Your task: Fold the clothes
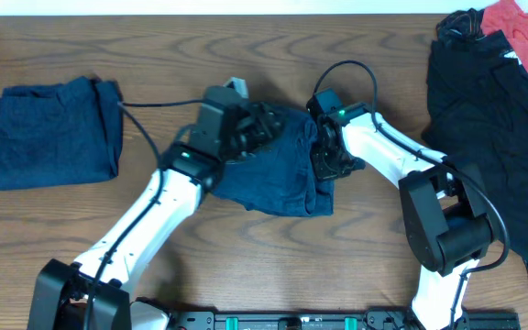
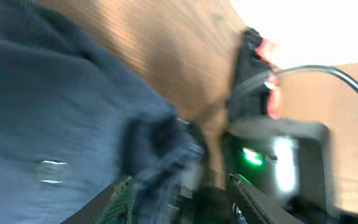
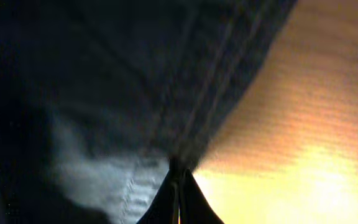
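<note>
A rumpled dark navy-blue denim-like garment (image 1: pixel 278 179) lies at the middle of the brown wood-grain table (image 1: pixel 154 46), with the right gripper on it and the left gripper above it. The right gripper (image 1: pixel 326 163) sits at its right edge; in the right wrist view its fingertips (image 3: pixel 180 190) are pressed together on a stitched hem. The left gripper (image 1: pixel 262 124) is over the upper left part; in the blurred left wrist view the cloth lies below and beyond its part-open fingers (image 2: pixel 122 196). A second navy-blue garment, folded flat (image 1: pixel 49 137), lies well apart at the table's left end. A heap of black clothes (image 1: pixel 489 119) lies at the right end, with a red cloth (image 1: pixel 525 32) at its upper corner.
</note>
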`<state>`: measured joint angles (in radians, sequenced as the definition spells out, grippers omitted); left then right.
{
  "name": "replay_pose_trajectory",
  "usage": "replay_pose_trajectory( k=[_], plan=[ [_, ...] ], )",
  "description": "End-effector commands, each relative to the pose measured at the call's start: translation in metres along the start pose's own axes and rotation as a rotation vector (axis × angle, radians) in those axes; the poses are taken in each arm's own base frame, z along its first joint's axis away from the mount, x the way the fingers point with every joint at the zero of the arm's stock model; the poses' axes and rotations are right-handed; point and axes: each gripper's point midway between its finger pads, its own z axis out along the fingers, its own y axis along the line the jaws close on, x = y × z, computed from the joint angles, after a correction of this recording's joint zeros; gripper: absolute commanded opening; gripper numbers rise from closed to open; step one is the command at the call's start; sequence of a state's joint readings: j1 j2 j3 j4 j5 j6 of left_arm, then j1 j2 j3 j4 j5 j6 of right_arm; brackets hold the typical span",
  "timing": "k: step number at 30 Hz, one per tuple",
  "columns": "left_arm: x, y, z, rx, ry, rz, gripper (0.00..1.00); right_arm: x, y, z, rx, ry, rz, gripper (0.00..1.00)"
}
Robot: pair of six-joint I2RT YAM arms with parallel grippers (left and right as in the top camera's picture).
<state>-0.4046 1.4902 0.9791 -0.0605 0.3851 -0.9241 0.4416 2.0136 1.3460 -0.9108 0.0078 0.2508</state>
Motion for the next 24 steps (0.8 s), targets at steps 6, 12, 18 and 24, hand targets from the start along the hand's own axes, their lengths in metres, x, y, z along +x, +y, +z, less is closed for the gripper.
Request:
replay_pose_trajectory(
  k=[6,12,18,24],
  plan=[
    [-0.052,0.057,-0.016,-0.190,-0.116,0.107,0.50,-0.063,-0.018,-0.145,-0.018,-0.400,0.052,0.04],
    [-0.051,0.095,-0.001,-0.276,-0.072,0.056,0.50,-0.075,0.017,-0.197,-0.220,-0.559,-0.051,0.07],
    [-0.026,0.119,0.026,-0.303,0.048,0.019,0.50,-0.072,0.044,-0.155,-0.351,-0.420,-0.098,0.06],
    [0.019,0.124,0.037,-0.305,0.220,-0.010,0.49,-0.070,0.044,-0.075,-0.322,-0.220,-0.067,0.06]
  ],
)
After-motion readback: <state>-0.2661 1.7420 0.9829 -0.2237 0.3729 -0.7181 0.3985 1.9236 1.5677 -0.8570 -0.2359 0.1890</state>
